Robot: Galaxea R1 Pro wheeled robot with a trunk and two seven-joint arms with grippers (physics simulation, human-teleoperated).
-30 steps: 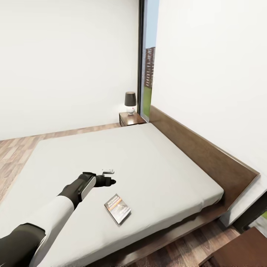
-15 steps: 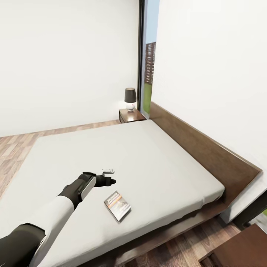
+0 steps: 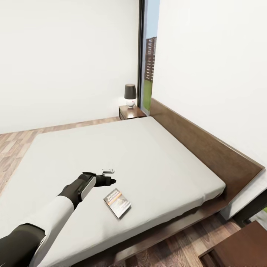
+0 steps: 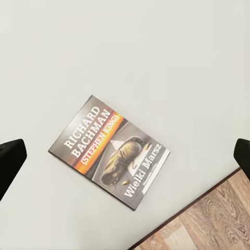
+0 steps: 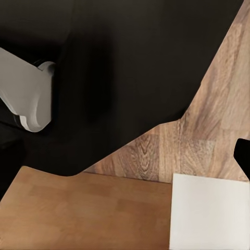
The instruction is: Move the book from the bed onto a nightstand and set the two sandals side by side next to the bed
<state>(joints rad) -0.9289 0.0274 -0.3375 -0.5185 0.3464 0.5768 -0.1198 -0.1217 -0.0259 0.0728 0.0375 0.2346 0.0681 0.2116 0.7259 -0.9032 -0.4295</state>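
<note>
Lying near bed (image 3: 178, 207) edge, book (image 3: 117, 203)

- Your left arm (image 3: 55, 213) reaches forward, white forearm, dark wrist.
- Your left gripper (image 3: 107, 177) points ahead and downward, its fingertips (image 4: 10, 156) spread wide apart, nothing held between them.
</note>
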